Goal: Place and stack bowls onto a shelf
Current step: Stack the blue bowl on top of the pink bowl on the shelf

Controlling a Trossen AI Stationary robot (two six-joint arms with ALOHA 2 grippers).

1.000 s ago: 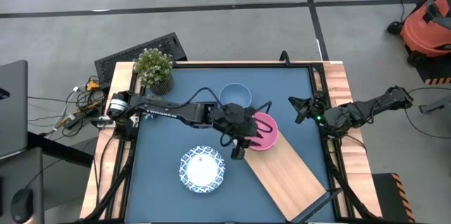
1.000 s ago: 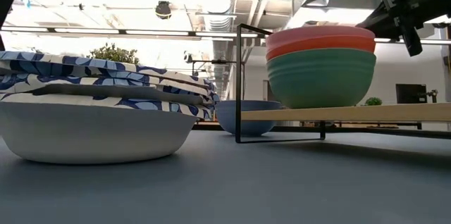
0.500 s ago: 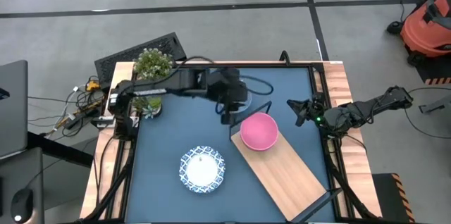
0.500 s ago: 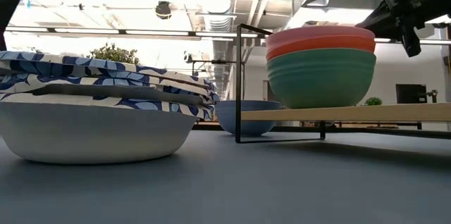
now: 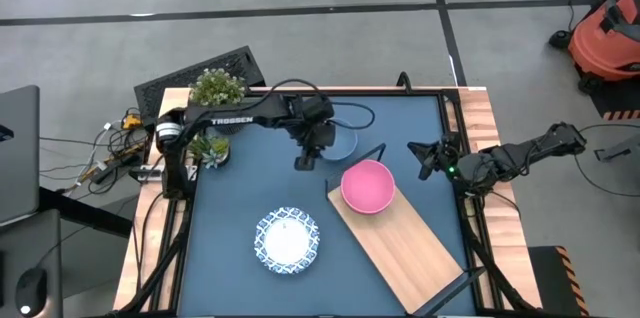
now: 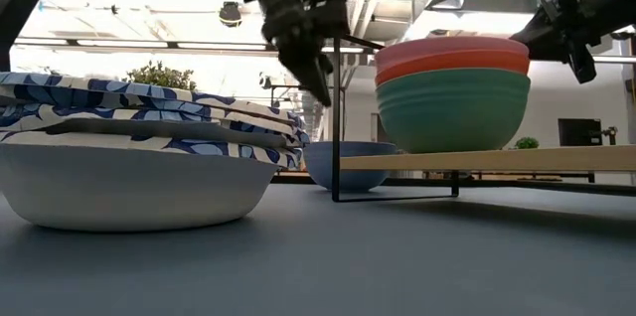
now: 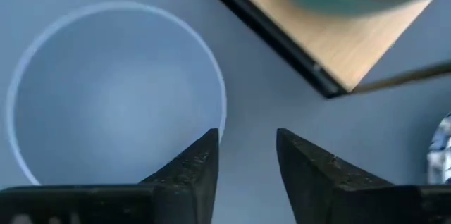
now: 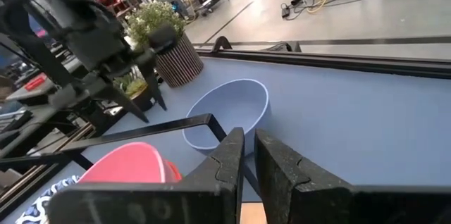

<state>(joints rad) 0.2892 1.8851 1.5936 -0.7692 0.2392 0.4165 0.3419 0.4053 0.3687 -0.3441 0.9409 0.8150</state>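
overhead looking down, low table-level, wrists seemingly close-in

A small green plant [image 5: 217, 89] in a ribbed pot stands at a far corner of the blue desk [image 5: 410, 138], and a smaller plant [image 5: 207, 146] sits near it by the desk's edge. A red vacuum [image 5: 606, 36] stands on the grey floor [image 5: 300, 43], and a tangle of wires [image 5: 112, 148] lies beside the desk.
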